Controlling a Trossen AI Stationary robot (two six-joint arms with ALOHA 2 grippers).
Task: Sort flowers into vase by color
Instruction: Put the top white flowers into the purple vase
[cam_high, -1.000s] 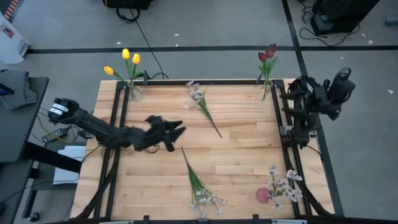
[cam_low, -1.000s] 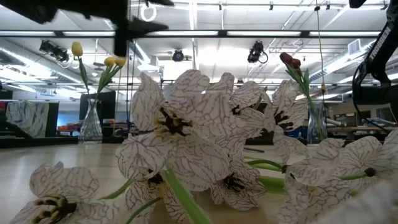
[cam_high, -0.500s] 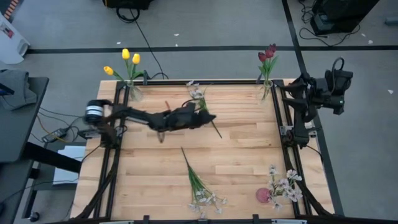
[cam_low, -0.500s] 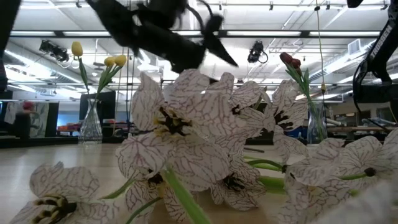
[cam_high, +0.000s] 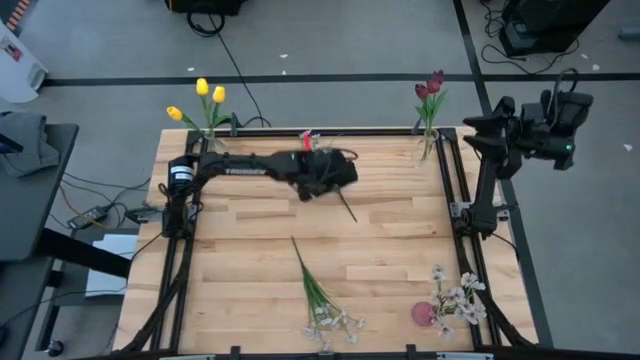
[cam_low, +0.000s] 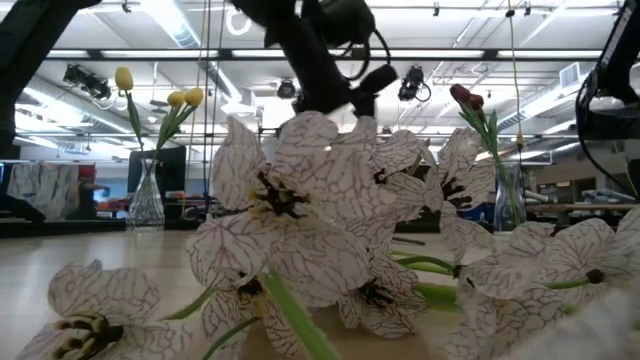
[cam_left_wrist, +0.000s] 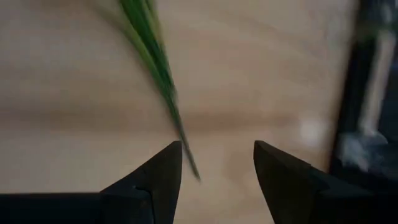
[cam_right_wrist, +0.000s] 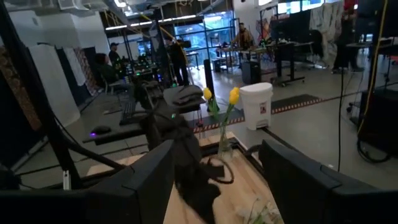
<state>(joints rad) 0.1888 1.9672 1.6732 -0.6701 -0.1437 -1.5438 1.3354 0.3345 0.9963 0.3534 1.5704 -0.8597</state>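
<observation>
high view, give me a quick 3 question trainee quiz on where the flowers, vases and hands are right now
1. True or false: the vase with yellow tulips stands at the table's far left corner.
2. Which hand is over the white spray lying near the far edge? A) left hand B) right hand C) neither
3. Fill in: the vase at the far right corner holds ____ tulips.

Key
1. True.
2. A. The left hand is stretched over that spray, open, with the green stem between its fingers in the left wrist view but not gripped. The right hand is raised off the table's right side, open and empty.
3. Dark red.
</observation>
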